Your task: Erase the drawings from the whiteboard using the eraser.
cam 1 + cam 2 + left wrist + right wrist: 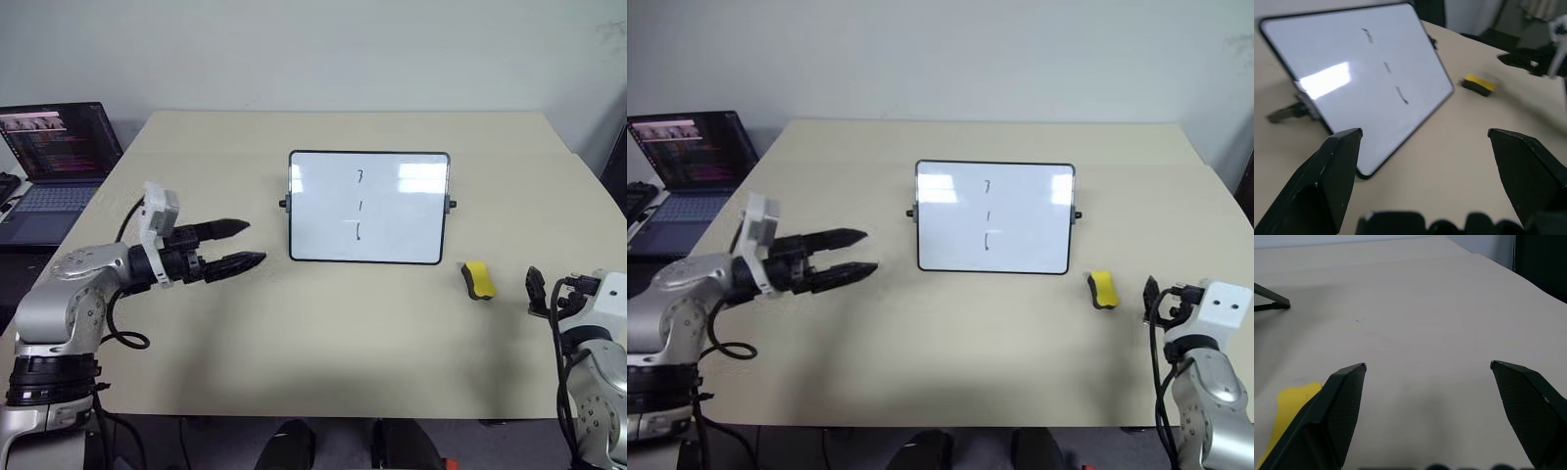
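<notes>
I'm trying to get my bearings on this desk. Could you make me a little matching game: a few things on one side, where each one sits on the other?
Things:
1. eraser
2. whiteboard
3. laptop
4. left tool

Places:
A. off the table's left edge, screen lit
B. propped at the middle of the table, three drawings on it
C. lying on the table just right of the board's lower corner
D. over the table left of the board, pointing toward it, open and empty

Pairs: 1-C, 2-B, 3-A, 4-D
</notes>
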`<state>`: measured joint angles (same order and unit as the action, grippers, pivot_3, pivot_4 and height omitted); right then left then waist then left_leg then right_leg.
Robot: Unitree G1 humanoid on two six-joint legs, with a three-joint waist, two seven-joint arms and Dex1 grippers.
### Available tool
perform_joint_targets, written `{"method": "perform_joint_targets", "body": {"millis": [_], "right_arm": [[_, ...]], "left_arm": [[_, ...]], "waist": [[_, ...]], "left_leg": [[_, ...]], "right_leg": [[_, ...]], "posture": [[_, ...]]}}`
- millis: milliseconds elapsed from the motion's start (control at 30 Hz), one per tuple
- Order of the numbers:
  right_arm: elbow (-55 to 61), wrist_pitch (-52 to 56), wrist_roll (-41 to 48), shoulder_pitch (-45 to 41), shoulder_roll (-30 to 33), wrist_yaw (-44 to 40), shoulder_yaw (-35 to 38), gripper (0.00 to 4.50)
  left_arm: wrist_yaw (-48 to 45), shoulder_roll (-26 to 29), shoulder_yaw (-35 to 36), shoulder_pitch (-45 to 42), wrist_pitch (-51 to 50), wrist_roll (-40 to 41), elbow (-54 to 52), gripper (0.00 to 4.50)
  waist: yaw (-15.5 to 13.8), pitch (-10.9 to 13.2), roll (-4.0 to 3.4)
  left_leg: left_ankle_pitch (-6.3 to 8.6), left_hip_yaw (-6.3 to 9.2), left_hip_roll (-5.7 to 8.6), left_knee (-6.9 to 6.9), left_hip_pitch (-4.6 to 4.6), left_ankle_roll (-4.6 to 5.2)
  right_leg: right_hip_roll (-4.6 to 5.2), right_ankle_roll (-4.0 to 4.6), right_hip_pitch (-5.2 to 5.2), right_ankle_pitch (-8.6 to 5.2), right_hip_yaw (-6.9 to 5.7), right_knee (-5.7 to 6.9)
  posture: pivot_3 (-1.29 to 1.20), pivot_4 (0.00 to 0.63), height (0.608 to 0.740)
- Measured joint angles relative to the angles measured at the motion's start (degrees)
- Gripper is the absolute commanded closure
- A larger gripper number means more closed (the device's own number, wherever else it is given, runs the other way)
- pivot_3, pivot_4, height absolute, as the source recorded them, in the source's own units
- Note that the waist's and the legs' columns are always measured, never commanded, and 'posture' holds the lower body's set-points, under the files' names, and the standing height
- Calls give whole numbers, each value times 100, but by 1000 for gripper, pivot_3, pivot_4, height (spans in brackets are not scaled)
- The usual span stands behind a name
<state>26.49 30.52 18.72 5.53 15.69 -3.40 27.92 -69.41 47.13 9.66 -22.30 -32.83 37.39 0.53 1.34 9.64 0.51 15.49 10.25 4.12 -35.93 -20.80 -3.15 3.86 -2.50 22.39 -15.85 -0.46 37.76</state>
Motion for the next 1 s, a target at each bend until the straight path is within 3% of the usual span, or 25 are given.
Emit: {"method": "perform_joint_targets", "body": {"millis": [233, 433, 733, 1000], "right_arm": [[2, 0, -6, -56, 17, 21, 0, 57], [-1, 1, -58, -165, 40, 70, 1, 57], [2, 348, -17, -441, 194, 158, 14, 57], [15, 1877, 277, -1410, 761, 163, -171, 57]], "left_arm": [[-1014, -5, -645, -1028, 889, -670, 1381, 0], [-1562, -424, -1177, -1510, 2027, -1364, 2547, 0], [-1793, -700, -1424, -1960, 2501, -1611, 2909, 0], [-1829, -822, -1507, -2104, 2632, -1729, 3096, 0]], "waist": [[22, 0, 0], [38, 0, 0], [51, 0, 1], [59, 0, 1]], "left_leg": [[-1, -1, 6, -2, 1, 1], [-1, 0, 8, -3, -1, 0], [-1, -2, 8, -6, -2, 2], [-2, -1, 8, -10, -3, 2]], "right_leg": [[-2, 0, 0, 0, 0, 5], [0, -1, 5, 0, 2, 11], [0, -1, 10, 0, 5, 23], [-1, -1, 13, 1, 2, 30]], "posture": [[0, 150, 740], [0, 150, 740], [0, 150, 740], [0, 150, 740]]}}
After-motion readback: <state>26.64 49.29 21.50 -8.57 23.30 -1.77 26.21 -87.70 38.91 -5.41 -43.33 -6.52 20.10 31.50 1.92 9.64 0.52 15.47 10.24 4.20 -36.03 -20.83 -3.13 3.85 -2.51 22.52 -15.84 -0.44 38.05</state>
